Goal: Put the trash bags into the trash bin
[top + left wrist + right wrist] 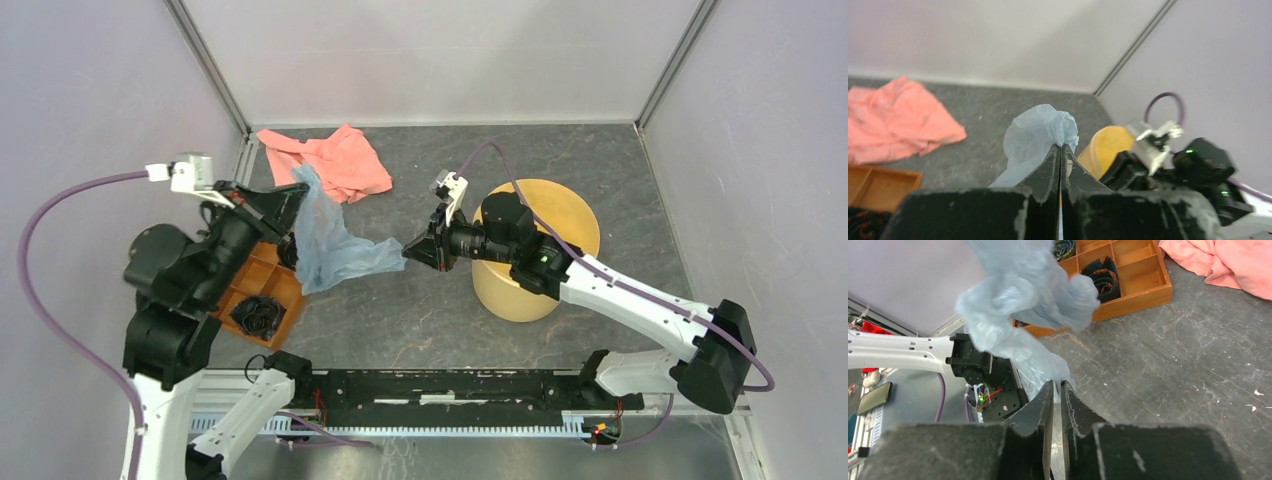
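A pale blue-grey trash bag (330, 240) hangs stretched in the air between both grippers, left of the pale yellow trash bin (535, 250). My left gripper (297, 192) is shut on the bag's upper left end; in the left wrist view the bag (1040, 135) bunches just beyond the closed gripper (1061, 146), with the bin (1103, 147) behind. My right gripper (407, 250) is shut on the bag's right end; in the right wrist view film (1023, 295) runs between its fingers, at the gripper (1057, 384). The right arm crosses above the bin.
A salmon-pink cloth (330, 160) lies at the back left. An orange compartmented tray (262, 290) with dark coiled items sits under the left arm; it also shows in the right wrist view (1128, 275). Grey walls enclose the table on three sides.
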`<move>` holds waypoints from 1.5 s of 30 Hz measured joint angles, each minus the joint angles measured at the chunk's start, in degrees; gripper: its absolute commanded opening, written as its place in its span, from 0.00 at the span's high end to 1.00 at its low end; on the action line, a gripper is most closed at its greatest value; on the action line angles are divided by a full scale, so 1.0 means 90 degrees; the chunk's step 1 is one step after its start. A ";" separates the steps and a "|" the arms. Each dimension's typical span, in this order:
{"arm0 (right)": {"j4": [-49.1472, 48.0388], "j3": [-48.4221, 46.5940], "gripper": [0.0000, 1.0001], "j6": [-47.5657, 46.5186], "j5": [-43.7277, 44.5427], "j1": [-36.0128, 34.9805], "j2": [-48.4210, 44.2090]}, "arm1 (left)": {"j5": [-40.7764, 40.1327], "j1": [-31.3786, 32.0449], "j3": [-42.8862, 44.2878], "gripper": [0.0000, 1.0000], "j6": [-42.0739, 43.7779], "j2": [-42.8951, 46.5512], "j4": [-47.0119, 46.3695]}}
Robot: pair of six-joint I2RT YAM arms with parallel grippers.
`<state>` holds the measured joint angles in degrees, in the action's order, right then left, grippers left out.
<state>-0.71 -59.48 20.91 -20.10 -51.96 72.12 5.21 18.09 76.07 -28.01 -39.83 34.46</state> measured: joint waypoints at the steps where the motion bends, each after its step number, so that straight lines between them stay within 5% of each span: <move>1: -0.0070 0.0000 0.73 0.0121 0.0002 0.0000 0.0061 | 0.0070 -0.0002 0.0136 0.98 0.0002 0.0024 -0.0070; 9: -0.1149 0.0277 0.19 0.0447 -0.0027 0.0000 -0.0104 | 0.0270 -0.0002 0.0940 0.98 0.0044 0.0056 -0.0372; 13: -0.1642 0.0483 0.04 0.0243 -0.0036 0.0083 -0.0379 | 0.0311 -0.0002 0.1175 0.98 0.0078 0.0019 -0.0386; 35: -0.2356 0.0998 0.02 0.1229 0.0029 0.1010 -0.0916 | 0.0750 -0.0002 0.1508 0.98 0.0056 -0.0206 -0.0869; 45: -0.4114 0.1234 0.13 0.2688 -0.0508 0.1078 -0.0372 | 0.0952 -0.0002 0.1506 0.98 -0.0126 -0.0240 -0.1083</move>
<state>-37.74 -48.38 45.10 -24.67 -42.26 68.77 13.78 18.06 89.62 -29.15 -42.00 24.71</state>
